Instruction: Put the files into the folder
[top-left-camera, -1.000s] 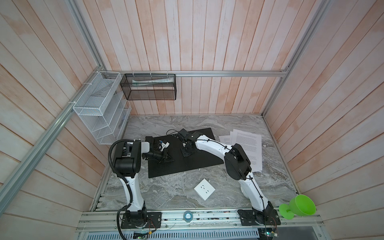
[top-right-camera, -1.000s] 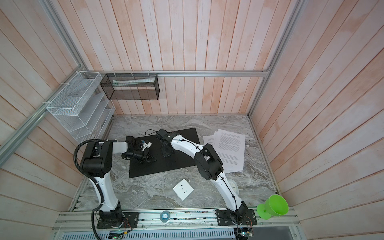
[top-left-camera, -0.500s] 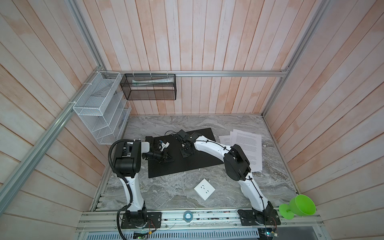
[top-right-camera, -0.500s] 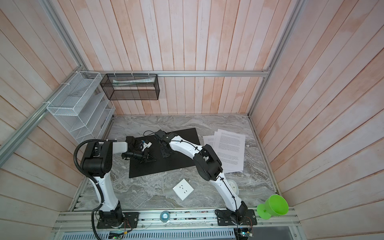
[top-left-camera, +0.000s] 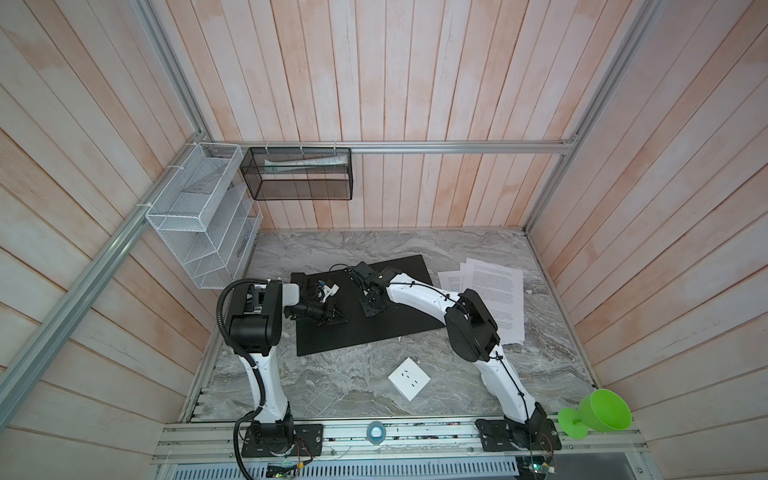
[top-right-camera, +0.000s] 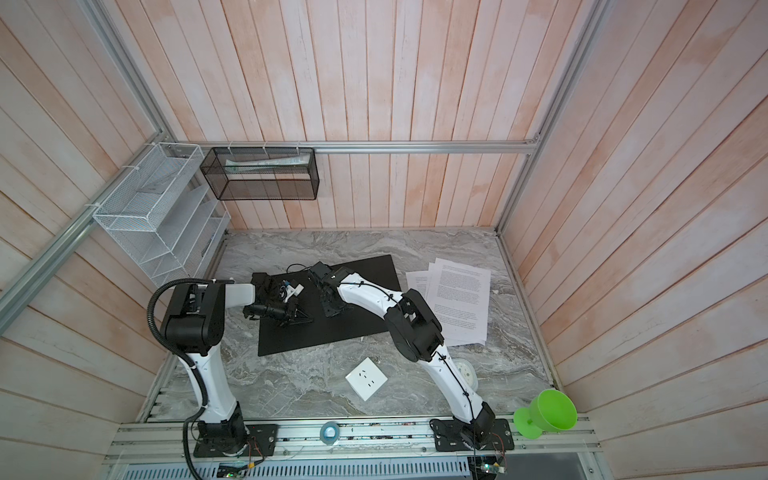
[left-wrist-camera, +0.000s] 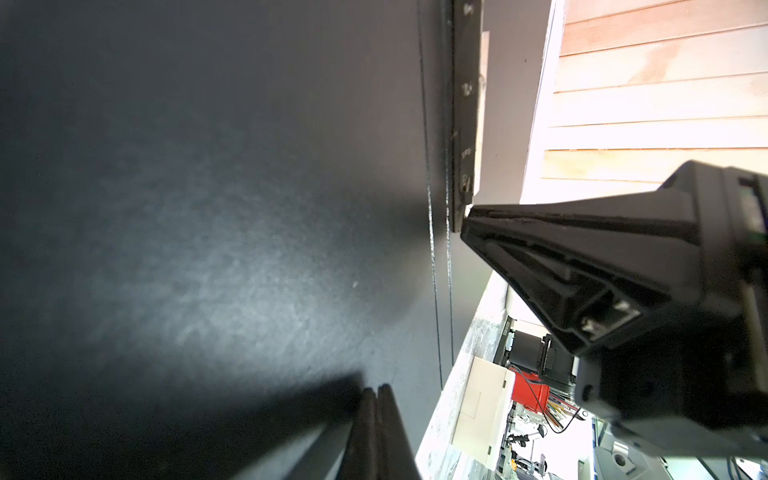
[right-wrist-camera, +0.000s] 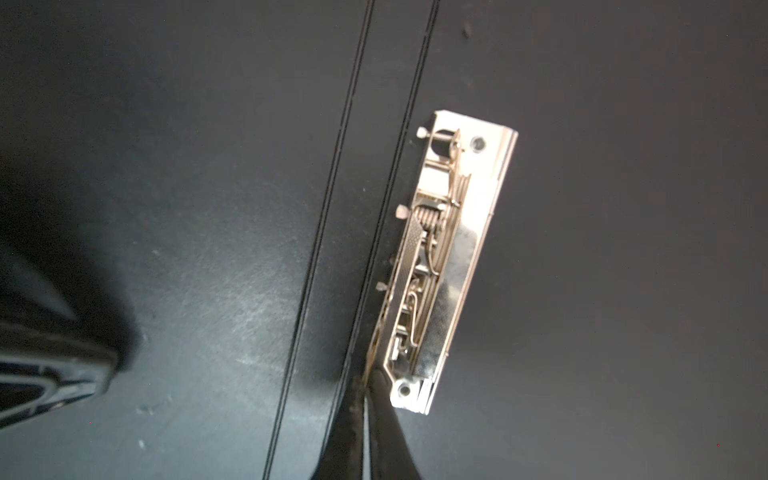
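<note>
Remote inspection, current status.

The folder (top-left-camera: 386, 332) lies open and flat on the marble table (top-left-camera: 332, 395), left of centre, with its black inside face up. In both top views none of its blue outside shows (top-right-camera: 332, 332).

The files (top-left-camera: 494, 286) lie fanned in a loose pile on the table just to the right of the folder. They are outside it and neither tool touches them (top-right-camera: 461, 291).

The left gripper (left-wrist-camera: 376, 390) is clenched, with its fingers pressed together and nothing between them. Its tips are down at the left half of the folder's black surface. I cannot confirm contact.

The right gripper (right-wrist-camera: 368, 386) reaches across to the folder's middle, and its jaws are closed to a thin slit. The tips sit against one end of the metal clip (right-wrist-camera: 449, 257), which is fixed just beside the double crease. I cannot tell whether a thin edge of the clip is pinched between them.

In a top view the two grippers stand near each other over the folder, left (top-left-camera: 341, 319) and right (top-left-camera: 370, 311), not touching.

A white socket plate (top-left-camera: 409, 378) lies on the table nearer than the folder, well apart from it.
</note>
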